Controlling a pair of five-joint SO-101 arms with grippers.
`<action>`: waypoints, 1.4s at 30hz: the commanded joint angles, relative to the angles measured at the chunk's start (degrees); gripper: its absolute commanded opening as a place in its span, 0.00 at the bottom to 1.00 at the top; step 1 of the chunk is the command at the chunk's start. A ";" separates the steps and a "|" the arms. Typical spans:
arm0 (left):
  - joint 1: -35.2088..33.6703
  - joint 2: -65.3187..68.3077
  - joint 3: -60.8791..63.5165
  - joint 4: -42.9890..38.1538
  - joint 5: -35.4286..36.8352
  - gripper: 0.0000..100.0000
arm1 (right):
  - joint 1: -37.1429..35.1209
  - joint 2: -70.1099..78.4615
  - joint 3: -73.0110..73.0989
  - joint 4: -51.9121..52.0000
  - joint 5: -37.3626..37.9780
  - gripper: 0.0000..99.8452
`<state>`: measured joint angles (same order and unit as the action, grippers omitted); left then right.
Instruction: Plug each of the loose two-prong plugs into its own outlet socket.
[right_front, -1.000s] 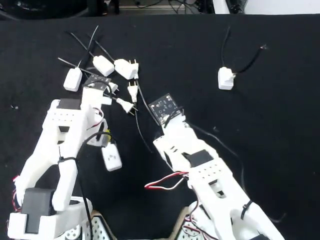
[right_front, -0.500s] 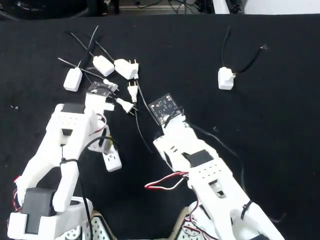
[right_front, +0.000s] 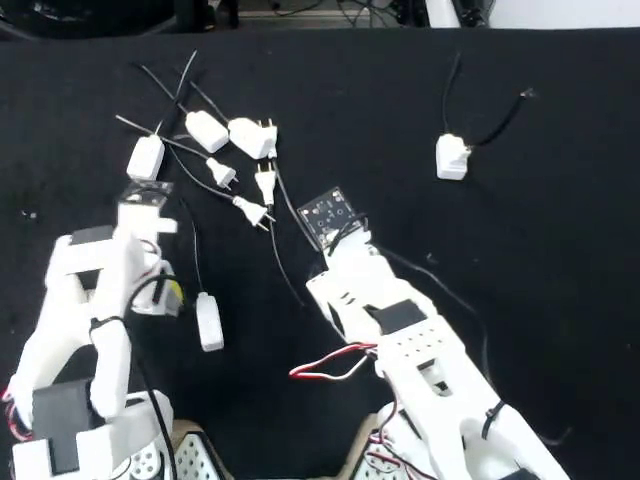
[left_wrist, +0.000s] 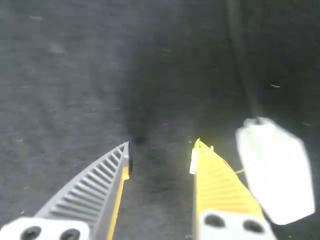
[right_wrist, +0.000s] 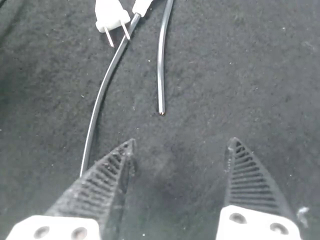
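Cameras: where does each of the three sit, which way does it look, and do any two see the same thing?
High view: fixed above the table, looking down; shows the left arm and right arm.
Left wrist view: on the left arm's wrist, looking past the open left gripper at a white socket.
Right wrist view: on the right arm's wrist, looking past the open right gripper at a plug and loose wire.
Shared: the high view also shows the white socket.
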<state>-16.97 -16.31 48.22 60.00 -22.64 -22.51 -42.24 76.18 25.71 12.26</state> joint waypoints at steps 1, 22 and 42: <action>-4.26 -1.14 -3.56 0.79 -1.67 0.20 | -0.88 -1.80 -0.31 -1.23 0.18 0.27; 23.25 -0.97 -17.27 22.51 9.32 0.20 | -0.88 -1.80 -0.31 -1.23 0.18 0.27; 6.64 -1.05 -5.58 10.64 5.01 0.20 | -0.88 -1.80 -0.31 -1.23 0.18 0.27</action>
<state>-7.56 -16.40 43.65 71.08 -14.73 -22.51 -42.24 76.18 25.71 12.26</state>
